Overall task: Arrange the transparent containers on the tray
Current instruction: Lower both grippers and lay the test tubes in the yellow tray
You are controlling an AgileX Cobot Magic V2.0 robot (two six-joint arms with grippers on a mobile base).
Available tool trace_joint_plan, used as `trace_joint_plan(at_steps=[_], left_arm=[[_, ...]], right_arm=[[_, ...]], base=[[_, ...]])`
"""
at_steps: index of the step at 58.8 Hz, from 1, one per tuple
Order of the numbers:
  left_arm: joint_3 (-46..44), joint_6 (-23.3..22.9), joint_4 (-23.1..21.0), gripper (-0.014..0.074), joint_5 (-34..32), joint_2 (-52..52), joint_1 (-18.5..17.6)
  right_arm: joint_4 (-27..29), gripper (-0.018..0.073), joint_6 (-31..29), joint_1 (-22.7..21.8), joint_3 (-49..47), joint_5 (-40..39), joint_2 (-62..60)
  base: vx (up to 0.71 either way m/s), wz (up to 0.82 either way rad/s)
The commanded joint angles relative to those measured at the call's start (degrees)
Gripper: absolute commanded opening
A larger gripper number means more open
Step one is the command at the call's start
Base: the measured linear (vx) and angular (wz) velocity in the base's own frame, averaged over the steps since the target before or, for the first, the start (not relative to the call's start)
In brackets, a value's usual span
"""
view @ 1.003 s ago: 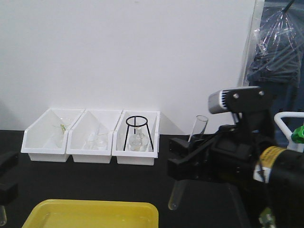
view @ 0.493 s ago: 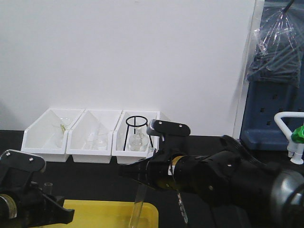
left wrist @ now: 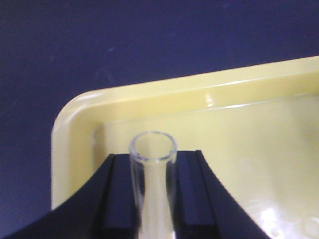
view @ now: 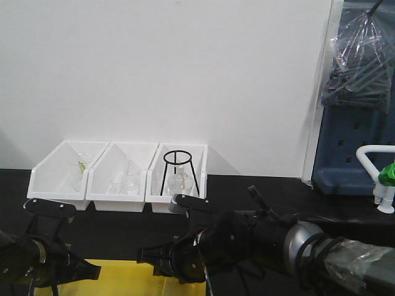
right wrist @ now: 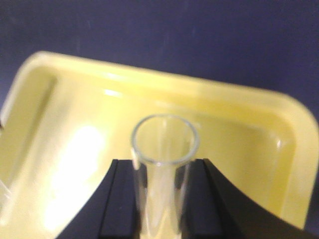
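Note:
The yellow tray (left wrist: 75,129) lies under both grippers on the black table; in the front view only a strip of the tray (view: 123,271) shows between the arms. My left gripper (left wrist: 153,157) is shut on a narrow clear test tube (left wrist: 150,199), open rim upward, over the tray's corner. My right gripper (right wrist: 163,163) is shut on a wider test tube (right wrist: 162,199), held over the tray's inside near its rim (right wrist: 279,107). In the front view the left arm (view: 43,250) and right arm (view: 234,246) hang low and hide most of both tubes.
Three white deep bins (view: 117,194) with glassware stand along the back wall; the right one holds a black wire tripod (view: 179,172). A blue cabinet (view: 352,154) and a white-and-green fitting (view: 384,179) are at the far right.
Both arms have dropped lower over the tray, and the right arm has swung left. The tube seen in the front view half a second ago is now mostly hidden behind the arms.

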Motion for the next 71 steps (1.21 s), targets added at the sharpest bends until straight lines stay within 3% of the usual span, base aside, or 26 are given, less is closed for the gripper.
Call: trace_joint_plan(at_steps=[1,9,18,30,46,58,71], left_arm=[[-2.9,-0.1,0.1,0.0154,1.1,-0.6,0.2],[-2.8,-0.1,0.1,0.0156,1.6,1.3,0.2],[-2.8,-0.1,0.1,0.0158,1.7,3.9,0.2],[-2.8,-0.1,0.2,0.0185,2.2,7.5,0.2],[-2.8,-0.1,2.0,0.0382,1.9,8.3,0.2],[-2.8,-0.1,1.8,0.0552,1.9,8.3,0.2],[-2.9,0.4,3.5,0.0582,2.9,5.8,0.2]], right_arm=[[4.5,0.0201,-4.5,0.1,-2.0,-1.3,-1.6],[8.0,0.0207,-8.6,0.1,-2.0,0.2,0.5],[8.2,0.0225,-8.7,0.1,-2.0,0.3,1.6],[8.1,0.0326,-8.7,0.0,-2.0,0.2,2.1],[7.2,0.0461,-8.7,0.0,-2.0,0.1,2.1],[7.2,0.0496,-8.7,0.0,-2.0,0.2,2.1],[7.7,0.0496,-8.0,0.0,-2.0,-0.1,1.5]], base=[[0.00,0.00],[0.00,0.00],[0.00,0.00],[0.00,0.00],[0.00,0.00],[0.00,0.00],[0.00,0.00]])
